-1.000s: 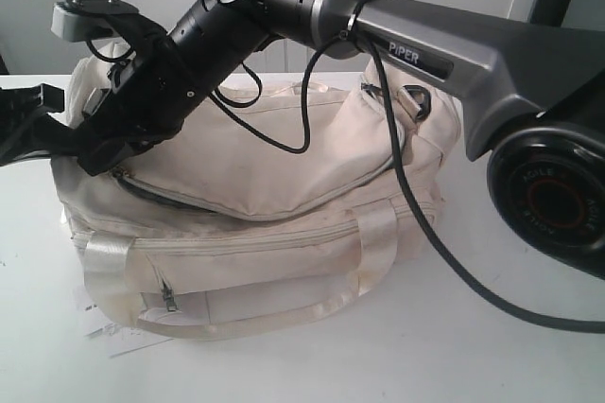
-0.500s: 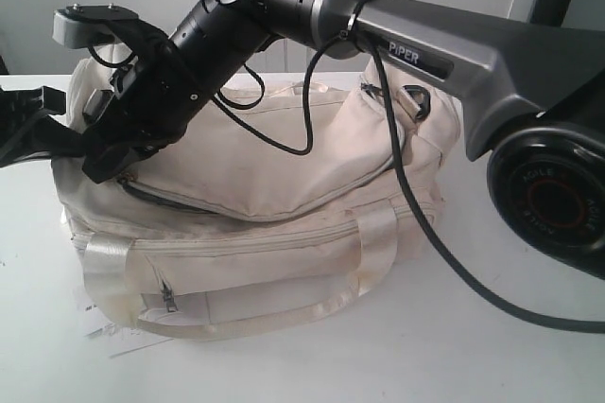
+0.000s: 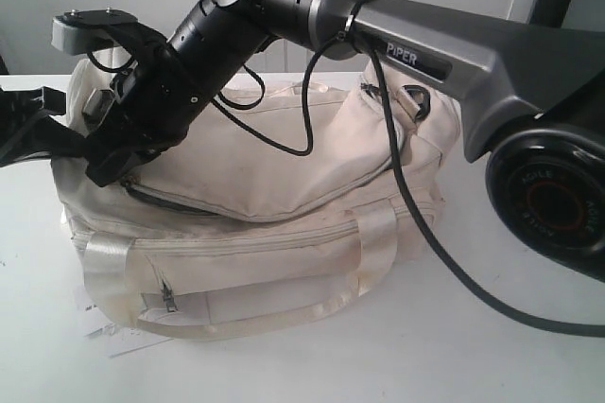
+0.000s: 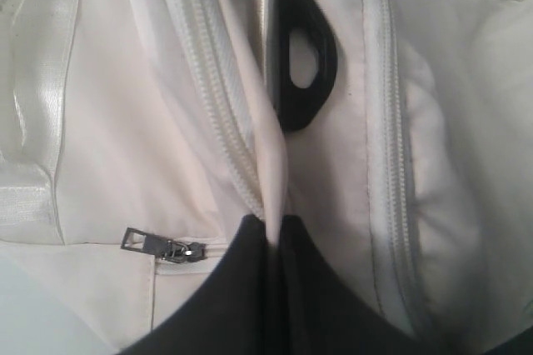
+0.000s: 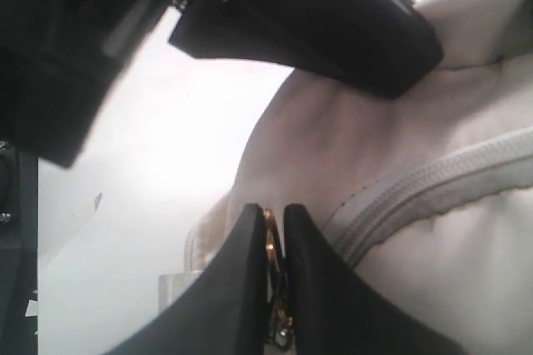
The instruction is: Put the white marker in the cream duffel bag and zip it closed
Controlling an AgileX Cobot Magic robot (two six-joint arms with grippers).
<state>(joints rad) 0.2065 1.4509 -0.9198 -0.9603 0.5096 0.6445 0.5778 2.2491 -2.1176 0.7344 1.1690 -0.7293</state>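
Observation:
The cream duffel bag (image 3: 284, 166) lies on the white table with its main zip (image 3: 170, 201) showing a dark gap near its left end. My right gripper (image 3: 106, 168) reaches across to that end and is shut on the brass zipper pull (image 5: 269, 223), beside the zip track (image 5: 433, 188). At the far left, my left gripper (image 3: 66, 136) is shut on a fold of the bag's fabric (image 4: 273, 197), next to a black ring (image 4: 304, 63). The white marker is not visible in any view.
The right arm (image 3: 435, 53) spans over the bag, and its black cable (image 3: 416, 223) hangs down the bag's right side. A small pocket zip pull (image 4: 158, 244) sits on the bag's side. Flat white paper (image 3: 104, 332) pokes out beneath the bag's front left corner.
My right gripper has shifted slightly at the bag's left end, and the dark zip gap beside it looks a little shorter. The left gripper has not moved.

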